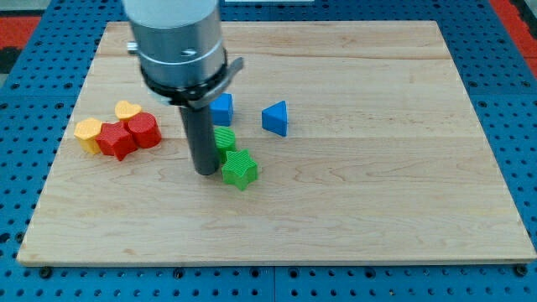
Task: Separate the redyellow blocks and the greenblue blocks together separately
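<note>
1. Nearest the camera lies the green star-shaped block [240, 169], just to the view's right of my tip [205, 172] and touching it or very nearly so; I cannot tell which.
2. A second green block [224, 137] sits right behind it, toward the view's top from my tip, partly hidden by the rod, so its shape is unclear.
3. Farther up from my tip is a blue block [222, 109], roughly cube-like, and well off to the view's right of it a blue triangular block [275, 118] stands apart from the others.
4. To the view's left of my tip, the warm group is already gathered: a yellow block [88, 132], a yellow heart-like block [127, 110], and 2 red blocks [117, 140] [144, 130], all touching or nearly so.
5. There is no hand to open or clench here: the arm ends in a bare rod that holds nothing and can only push.
6. Judged from this layout, red and yellow look finished, while the 4 green and blue blocks are loosely spread.
7. Risks: a push landing off-centre on the star's ridged side could spin it away from my tip; a sweep to the view's left could scatter the red-yellow cluster; the rod hides the rear green block, so it may get nudged unseen.
</note>
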Controlling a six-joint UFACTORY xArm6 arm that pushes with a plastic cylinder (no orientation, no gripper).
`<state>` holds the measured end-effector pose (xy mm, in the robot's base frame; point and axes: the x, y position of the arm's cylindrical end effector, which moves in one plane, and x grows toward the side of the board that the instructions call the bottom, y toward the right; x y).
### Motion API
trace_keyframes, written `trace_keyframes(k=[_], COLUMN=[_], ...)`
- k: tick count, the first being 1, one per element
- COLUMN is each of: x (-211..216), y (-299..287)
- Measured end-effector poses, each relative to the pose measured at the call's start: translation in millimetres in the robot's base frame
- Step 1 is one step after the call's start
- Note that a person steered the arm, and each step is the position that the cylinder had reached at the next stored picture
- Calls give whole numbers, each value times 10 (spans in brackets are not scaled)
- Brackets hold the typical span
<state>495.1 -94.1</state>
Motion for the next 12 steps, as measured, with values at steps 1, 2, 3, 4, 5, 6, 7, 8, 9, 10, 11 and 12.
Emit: trace_keyframes(k=[1, 2, 3, 4, 5, 6, 7, 8, 9, 10, 11, 12], x=[-157, -405, -637, -703, -743, -882, -970, -982, -1111, -1389, -1231, -975], y=[-197, -197, -249, -523, -765, -638, -292, 52, 169, 66, 322, 717])
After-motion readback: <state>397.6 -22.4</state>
